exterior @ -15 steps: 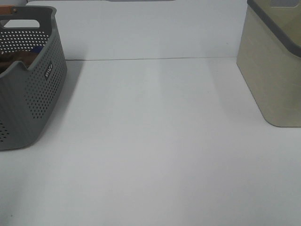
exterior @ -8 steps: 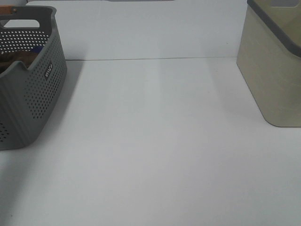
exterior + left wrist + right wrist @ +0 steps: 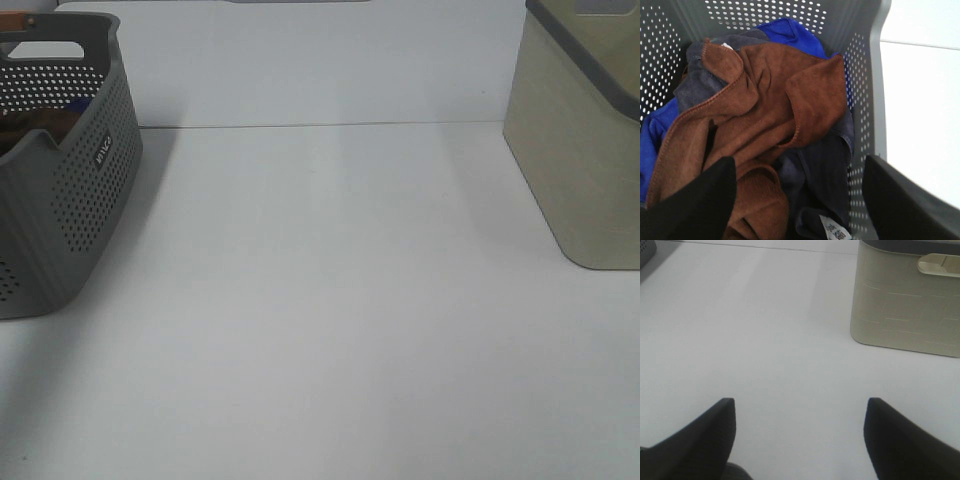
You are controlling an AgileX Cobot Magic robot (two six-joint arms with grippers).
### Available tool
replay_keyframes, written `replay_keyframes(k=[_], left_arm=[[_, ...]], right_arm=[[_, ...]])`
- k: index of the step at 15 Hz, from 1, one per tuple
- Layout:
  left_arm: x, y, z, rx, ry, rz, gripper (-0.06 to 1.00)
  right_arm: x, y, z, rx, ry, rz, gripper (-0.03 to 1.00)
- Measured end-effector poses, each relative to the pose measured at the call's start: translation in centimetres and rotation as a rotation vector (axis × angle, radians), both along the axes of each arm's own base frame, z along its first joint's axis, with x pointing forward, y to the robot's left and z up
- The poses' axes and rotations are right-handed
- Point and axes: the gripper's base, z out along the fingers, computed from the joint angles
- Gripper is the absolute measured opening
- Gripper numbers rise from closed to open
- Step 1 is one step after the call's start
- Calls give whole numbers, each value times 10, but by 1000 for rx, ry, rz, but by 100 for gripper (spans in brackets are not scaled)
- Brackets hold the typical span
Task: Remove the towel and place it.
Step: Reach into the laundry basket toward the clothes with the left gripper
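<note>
Since nothing in the high view has shifted over the last second, I judge that the lift has not yet begun: the towel (image 3: 755, 115) lies inside the grey basket (image 3: 875, 75), on top of the pile there, and no arm shows over the table (image 3: 330, 300). That leaves the whole task ahead of me, the grasp first.

The towel is bunched and folded over itself, so I cannot read a clean long axis from it as it lies. One stitched corner flap is turned toward the basket wall that faces the open table. Another fold curls toward the basket's perforated end wall, and the rest runs down under my left hand (image 3: 799, 167).

Around and beneath it in the grey basket lie a blue cloth (image 3: 790, 32), a grey cloth (image 3: 695, 85) and a dark navy cloth (image 3: 820, 175). A white tag (image 3: 832, 231) shows beside the navy one; whose it is I cannot tell.

My left hand hangs over the inside of the grey basket, spread wide with the towel between the fingers, pinching nothing. Whether a finger brushes the pile I cannot tell. My right hand (image 3: 800, 402) is likewise spread and empty, over bare table well apart from the grey basket, with the beige basket (image 3: 905, 305) standing across the table from that basket.
</note>
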Motion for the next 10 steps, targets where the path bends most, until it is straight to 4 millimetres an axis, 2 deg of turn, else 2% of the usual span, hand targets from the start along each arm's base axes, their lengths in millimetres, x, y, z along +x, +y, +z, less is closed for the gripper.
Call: replay_keyframes(k=[3,5,7,8,10], left_arm=[[46,14,5,42,69,34,68],[70,32,3,28,104,95,67],[86,45,2,14,120,132,64],[103,58,-8,-6,157,163,63],[120,67,-21,-24,189,182,63]], right_arm=[[0,0,0,0,0,0,69],[0,0,0,-1,0,-1,69],[0,0,0,-2,0,-2,69],[0,0,0,-4,0,-3,69],[0,-1,0,-9,0,-6,69]])
